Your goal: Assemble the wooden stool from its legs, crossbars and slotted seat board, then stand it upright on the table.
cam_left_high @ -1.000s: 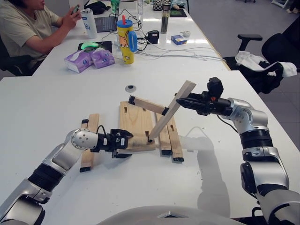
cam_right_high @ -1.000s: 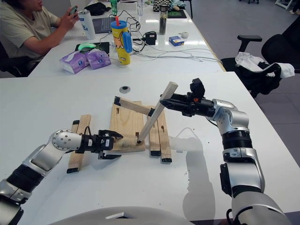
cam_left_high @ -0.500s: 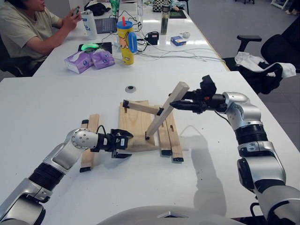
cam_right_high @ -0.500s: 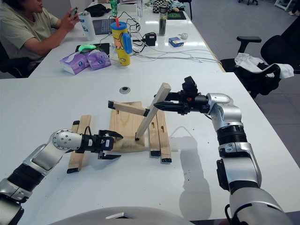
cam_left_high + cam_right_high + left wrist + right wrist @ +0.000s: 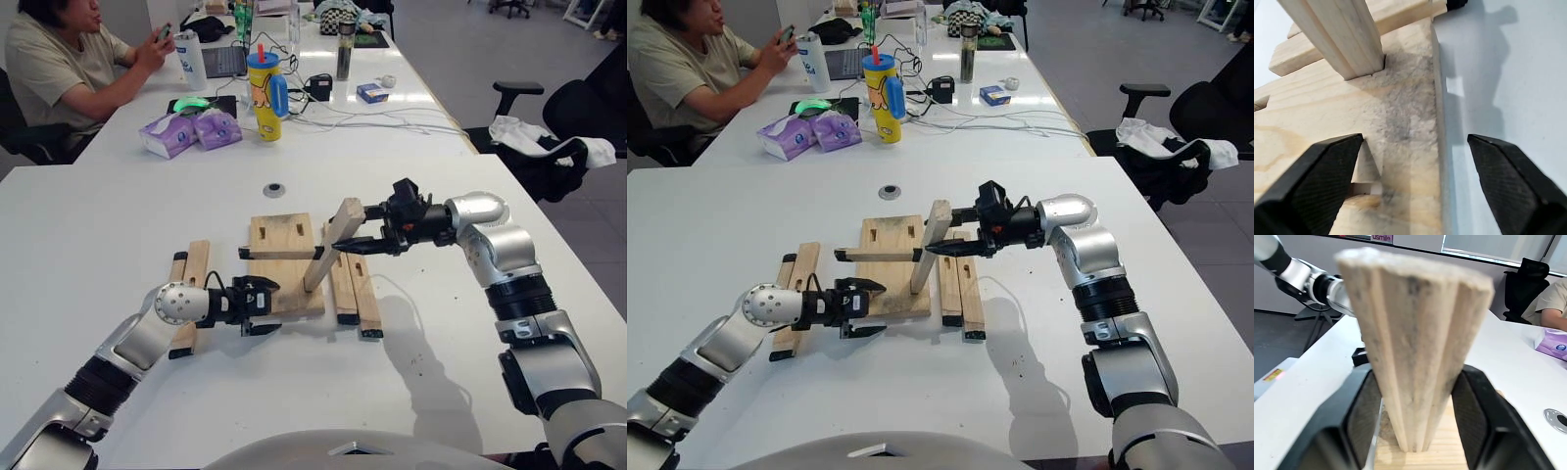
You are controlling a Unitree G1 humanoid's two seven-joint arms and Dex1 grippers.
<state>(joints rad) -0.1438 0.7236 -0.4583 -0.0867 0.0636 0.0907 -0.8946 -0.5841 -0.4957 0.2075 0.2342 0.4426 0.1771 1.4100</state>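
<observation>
A: Stool leg point(image 5: 328, 250), where is it?
B: I see it standing tilted in the seat board point(image 5: 279, 235), flat on the worktop point(image 5: 118, 225). My right gripper point(image 5: 355, 235) jaws hold its top; left gripper point(image 5: 265, 306) jaws are wide at the board's near edge.

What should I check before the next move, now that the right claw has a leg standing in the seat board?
1. Right claw grip on the leg: ok, shut near its top end.
2. Leg's foot at a slot in the seat board: ok, it meets the slot; how deep it sits, cannot tell.
3. Leg upright: not ok, it tilts.
4. Left claw bracing the seat board: not ok, it is open, astride the board's edge without clamping.
5. Crossbar joint on the leg: cannot tell; it juts toward the robot's left above the board.
</observation>
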